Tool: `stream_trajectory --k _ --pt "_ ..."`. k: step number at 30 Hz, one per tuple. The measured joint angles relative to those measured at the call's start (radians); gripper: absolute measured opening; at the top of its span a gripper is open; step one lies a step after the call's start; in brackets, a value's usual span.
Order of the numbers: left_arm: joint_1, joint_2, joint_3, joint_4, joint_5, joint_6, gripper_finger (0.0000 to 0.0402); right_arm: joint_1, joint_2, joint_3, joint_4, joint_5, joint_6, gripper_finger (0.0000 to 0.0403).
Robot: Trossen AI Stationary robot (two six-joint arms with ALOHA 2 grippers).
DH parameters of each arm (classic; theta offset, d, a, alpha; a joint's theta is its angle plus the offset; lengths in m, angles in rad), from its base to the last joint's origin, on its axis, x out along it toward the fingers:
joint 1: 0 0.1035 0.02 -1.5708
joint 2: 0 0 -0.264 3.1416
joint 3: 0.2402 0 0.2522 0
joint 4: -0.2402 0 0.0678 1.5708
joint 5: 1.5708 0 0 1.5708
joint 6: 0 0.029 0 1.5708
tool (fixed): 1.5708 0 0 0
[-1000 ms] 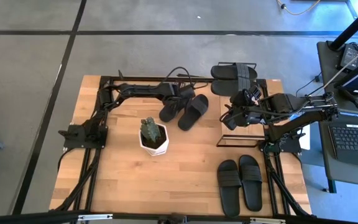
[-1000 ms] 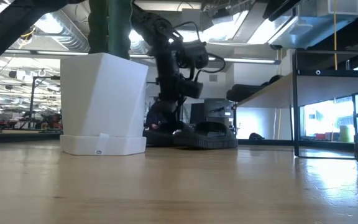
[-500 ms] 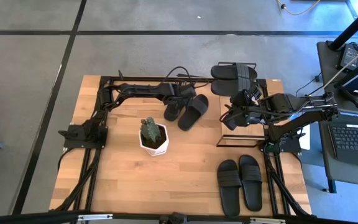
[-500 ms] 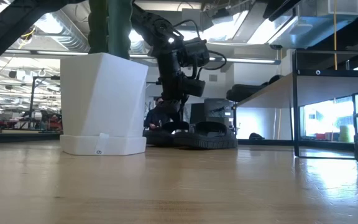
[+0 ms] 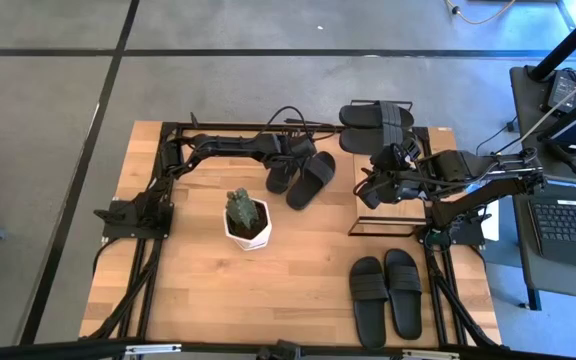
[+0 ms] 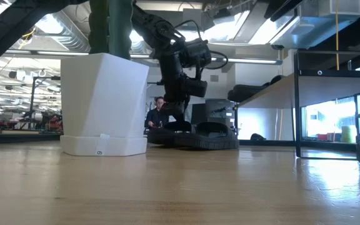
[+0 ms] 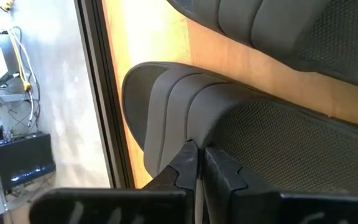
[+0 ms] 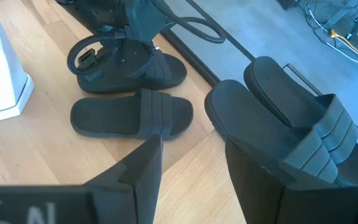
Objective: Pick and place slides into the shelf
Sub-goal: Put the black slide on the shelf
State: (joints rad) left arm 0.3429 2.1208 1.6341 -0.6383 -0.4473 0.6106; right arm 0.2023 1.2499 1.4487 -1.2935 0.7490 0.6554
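Two black slides lie side by side on the table's far middle: one point(image 5: 276, 180) toward the left, one point(image 5: 312, 180) beside it. My left gripper point(image 7: 199, 155) is shut on the left one's strap; in the high view it point(image 5: 282, 168) stands over that slide. A pair of slides point(image 5: 373, 115) rests on the shelf point(image 5: 393, 210) at the right. My right gripper point(image 8: 197, 180) hovers open above the shelf point(image 8: 216, 168), holding nothing. Another pair point(image 5: 386, 298) lies on the table near the front right. My left gripper pinches the slide's wide strap point(image 7: 188, 118) between its two fingertips point(image 7: 185, 158), at the strap's edge next to the textured footbed. The fingers slant down from the table's far left. The slide lies flat with its sole on the table.
A white pot with a cactus point(image 5: 248, 222) stands near the table's middle, just in front of the two slides. Black cables point(image 5: 290, 122) loop behind the left gripper. A side table with a laptop point(image 5: 573, 220) stands beyond the right edge.
My left gripper has shut on the left slide's strap, staying in place and tipping slightly. The slide has stayed on the table.
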Motion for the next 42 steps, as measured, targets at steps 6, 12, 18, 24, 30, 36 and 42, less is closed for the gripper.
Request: stream_trajectory --k 6,12,18,24,30,36,42 --pt "-0.011 0.000 0.000 -0.005 -0.008 0.014 0.0004 0.000 0.000 0.000 0.000 0.000 -0.001 0.0177" --pt "-0.036 -0.035 -0.001 -0.032 -0.015 0.054 0.0002 0.000 0.000 0.000 -0.009 0.000 -0.004 0.0177" --pt "-0.066 -0.145 -0.001 -0.071 -0.010 0.058 0.0002 0.000 0.000 0.000 -0.029 0.000 -0.005 0.0177" --pt "-0.090 -0.299 -0.001 -0.091 -0.014 0.084 0.0001 -0.001 0.000 0.000 -0.031 0.001 -0.009 0.0177" --pt "-0.109 -0.444 -0.001 -0.070 0.008 0.091 0.0001 -0.001 0.000 0.000 -0.035 0.002 -0.009 0.0177" --pt "-0.141 -0.524 0.000 0.039 0.134 0.151 0.0000 -0.001 0.000 0.000 -0.035 0.011 -0.010 0.0177" --pt "-0.152 -0.512 0.000 0.132 0.313 0.197 0.0000 0.002 -0.013 0.000 -0.035 0.017 -0.006 0.0177"
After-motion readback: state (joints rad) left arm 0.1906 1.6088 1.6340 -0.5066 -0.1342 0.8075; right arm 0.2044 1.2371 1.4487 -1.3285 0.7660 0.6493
